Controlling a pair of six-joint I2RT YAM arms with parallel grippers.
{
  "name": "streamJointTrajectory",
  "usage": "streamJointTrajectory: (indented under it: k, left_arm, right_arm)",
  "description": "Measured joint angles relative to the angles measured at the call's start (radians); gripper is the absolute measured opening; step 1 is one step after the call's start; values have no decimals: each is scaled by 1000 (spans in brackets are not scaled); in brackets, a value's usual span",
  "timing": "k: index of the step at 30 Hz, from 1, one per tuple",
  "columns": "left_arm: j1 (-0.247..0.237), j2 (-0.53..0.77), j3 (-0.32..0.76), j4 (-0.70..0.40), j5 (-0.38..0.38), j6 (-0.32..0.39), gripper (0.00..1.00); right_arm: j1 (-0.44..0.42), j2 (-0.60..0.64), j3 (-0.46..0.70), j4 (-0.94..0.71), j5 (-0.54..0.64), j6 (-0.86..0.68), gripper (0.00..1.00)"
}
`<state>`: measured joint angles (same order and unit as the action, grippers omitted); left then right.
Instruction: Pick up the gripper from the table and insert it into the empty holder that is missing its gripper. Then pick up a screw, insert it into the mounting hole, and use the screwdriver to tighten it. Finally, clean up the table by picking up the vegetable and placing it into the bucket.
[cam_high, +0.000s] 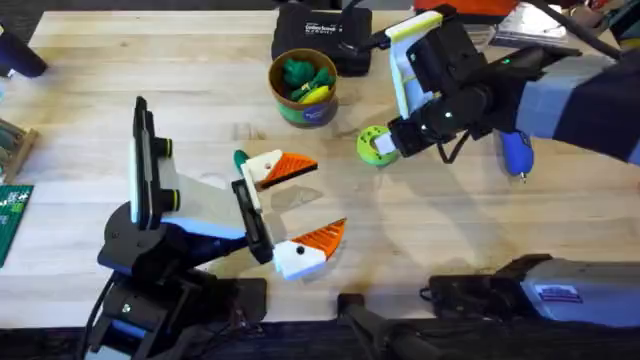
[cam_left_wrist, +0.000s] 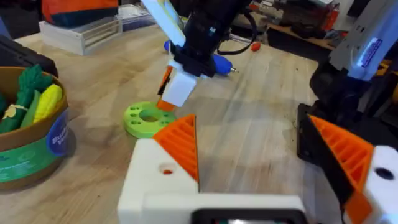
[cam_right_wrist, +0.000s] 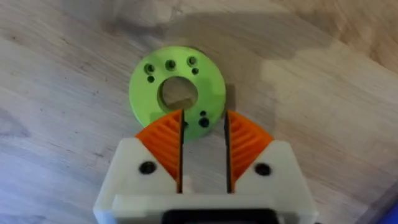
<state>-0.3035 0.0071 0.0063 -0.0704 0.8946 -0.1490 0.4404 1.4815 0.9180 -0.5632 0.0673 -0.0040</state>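
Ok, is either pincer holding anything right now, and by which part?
Nothing is held. The right pincer hangs open over the edge of the green disc, with nothing clamped between its tips. The left pincer is wide open and empty.

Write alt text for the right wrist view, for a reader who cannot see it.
The right gripper, white with orange ribbed pads, hangs with its fingers slightly apart over the near edge of a flat lime-green disc lying on the wooden table. The disc has a central hole and several small holes.
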Motion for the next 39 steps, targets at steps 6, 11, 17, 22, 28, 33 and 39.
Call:
streamJointTrajectory:
  k: [6,11,17,22,28,33,39]
  left_arm:
    - [0,0,0,0,0,0,985]
    - [0,0,0,0,0,0,985]
    - [0,0,0,0,0,0,985]
    - [0,0,0,0,0,0,985]
    - [0,0,0,0,0,1,985]
    - [0,0,0,0,0,2,985]
    - [0,0,0,0,0,2,985]
  right_arm:
    - [0,0,0,11,-6,0,323]
    - [0,27,0,10,-9,0,280]
    - [0,43,3,12,-7,0,47]
    - [0,44,3,13,-5,4,11]
    - [0,43,6,9,-5,4,8]
    - [0,39,37,-24,-6,4,8]
    - [0,23,104,-87,-9,4,8]
